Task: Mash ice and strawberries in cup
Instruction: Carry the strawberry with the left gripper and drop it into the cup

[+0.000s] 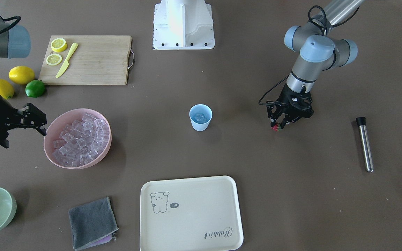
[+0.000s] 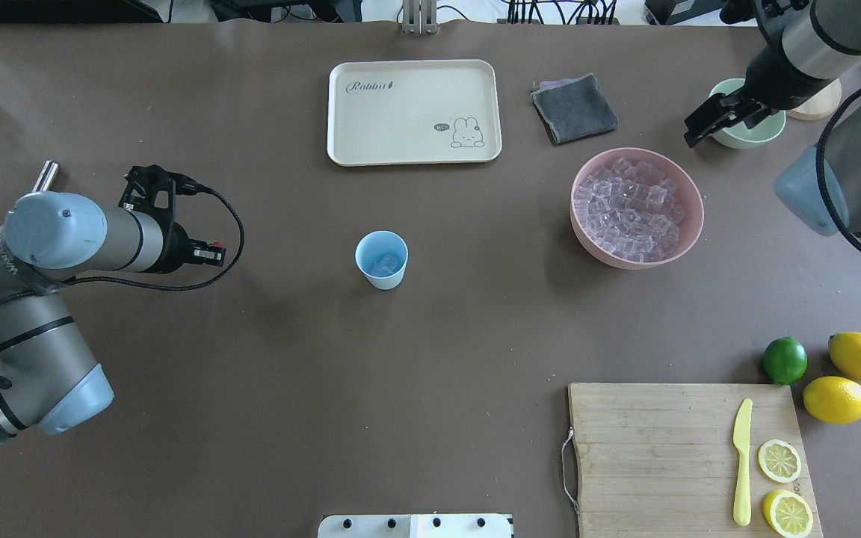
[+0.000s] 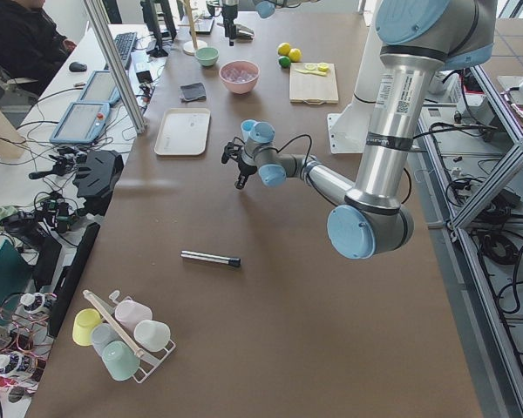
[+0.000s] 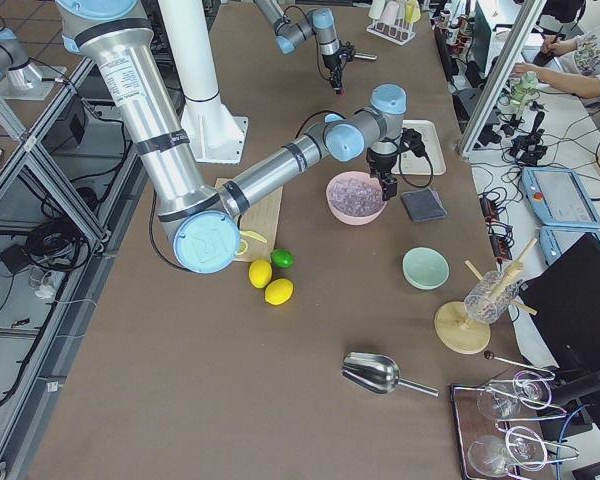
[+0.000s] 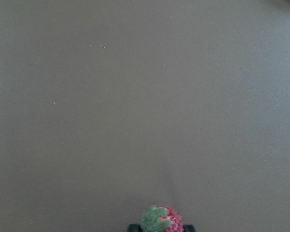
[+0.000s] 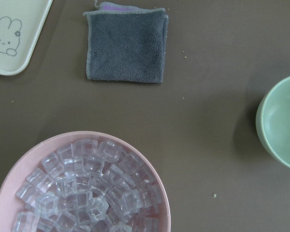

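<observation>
The light blue cup (image 1: 200, 122) (image 2: 381, 273) stands upright mid-table with a few clear ice cubes (image 1: 200, 117) (image 2: 385, 263) inside. Many more ice cubes (image 1: 80, 137) (image 6: 82, 188) fill the pink bowl (image 1: 75, 165) (image 2: 625, 263). My left gripper (image 1: 277, 125) (image 2: 211, 255) hovers low over bare table, well apart from the cup, shut on a small red strawberry (image 1: 275, 128) (image 5: 160, 220) with a green cap. My right gripper (image 1: 43, 126) (image 2: 699, 128) hangs open and holds nothing, beside the pink bowl on its green-bowl side.
A steel rod with a black end (image 1: 365, 144) (image 2: 45, 175) lies beyond the left arm. A cream tray (image 1: 190, 237), grey cloth (image 1: 92, 223) (image 6: 126, 46) and pale green bowl (image 1: 7, 212) (image 6: 280, 121) sit on the far side. A cutting board (image 2: 662, 448) with lemon slices and a yellow knife, two lemons and a lime (image 2: 785, 360) are near the robot's right.
</observation>
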